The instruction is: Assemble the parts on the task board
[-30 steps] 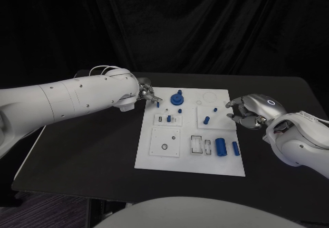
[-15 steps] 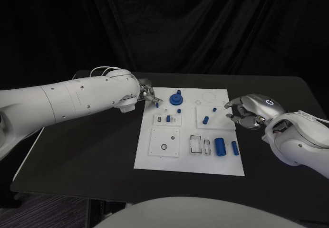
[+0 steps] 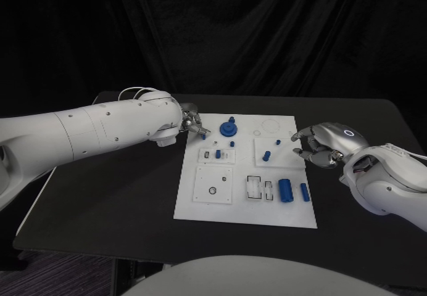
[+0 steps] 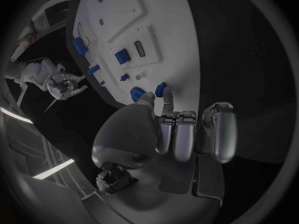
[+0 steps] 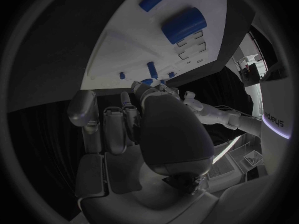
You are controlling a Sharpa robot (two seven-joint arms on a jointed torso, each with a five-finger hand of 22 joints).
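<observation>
Task board flat at centre of black surface, carrying blue parts: gear-like disc near far edge, large cylinder and slim bar at near right. Left robot hand at board's far-left corner, fingertips just above small blue peg. Right robot hand just off right edge, fingers curled, holding nothing discernible.

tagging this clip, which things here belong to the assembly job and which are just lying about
Job: task board; blue gear part; big blue cylinder; slim blue bar; left robot hand; right robot hand.

Lying about: only the black table underneath.
</observation>
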